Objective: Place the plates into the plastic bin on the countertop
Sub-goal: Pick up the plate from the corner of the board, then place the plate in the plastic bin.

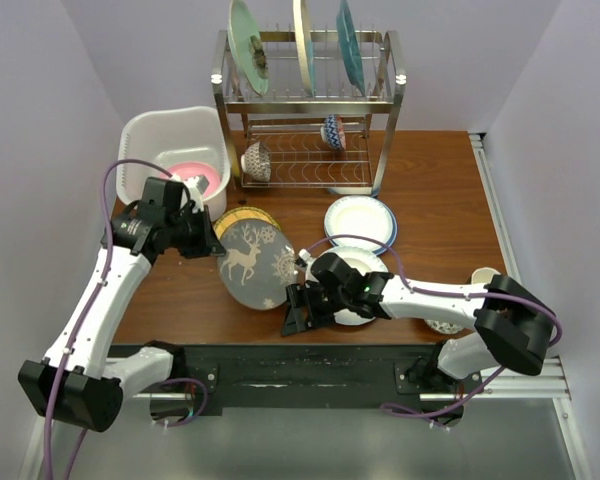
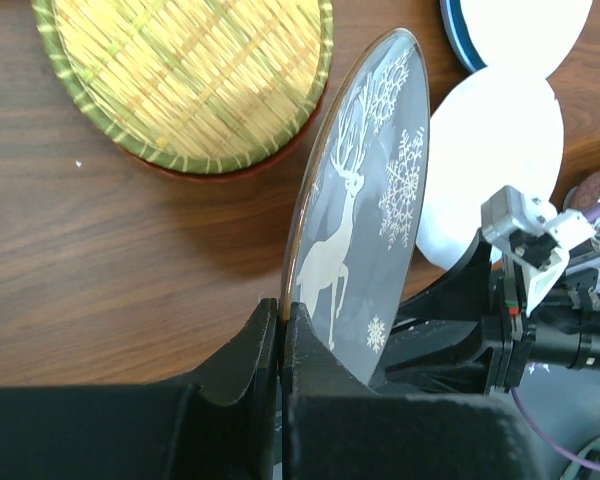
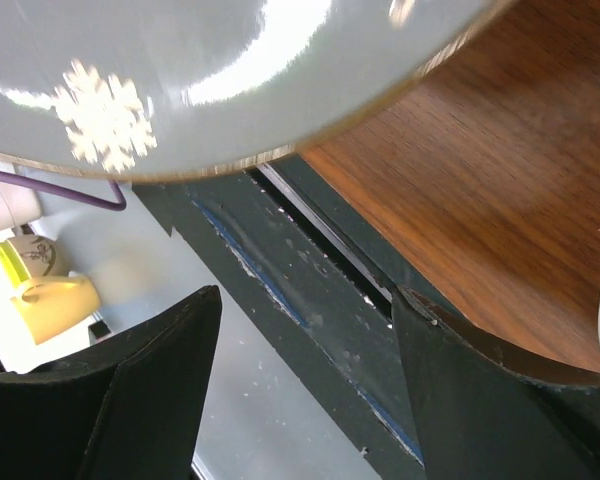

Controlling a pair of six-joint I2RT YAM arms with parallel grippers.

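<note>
The grey plate with a white deer [image 1: 252, 262] [image 2: 365, 200] hangs tilted over the countertop [image 1: 430, 180], and my left gripper [image 1: 212, 243] [image 2: 281, 305] is shut on its left rim. Just off the plate's near right edge, my right gripper [image 1: 295, 318] [image 3: 305, 320] stands open and holds nothing; the plate's snowflake rim [image 3: 230, 70] shows above its fingers. The white plastic bin [image 1: 148, 135] sits at the back left with a pink plate [image 1: 195, 178] in it. A woven yellow plate [image 1: 242, 217] [image 2: 190, 70] lies partly under the deer plate.
A white plate [image 1: 352, 268] [image 2: 495, 150] lies under the right arm, with a blue-rimmed plate [image 1: 360, 220] [image 2: 520, 25] behind it. The wire dish rack [image 1: 310, 100] at the back holds upright plates and two bowls. The table's front edge [image 3: 310, 260] lies under my right gripper.
</note>
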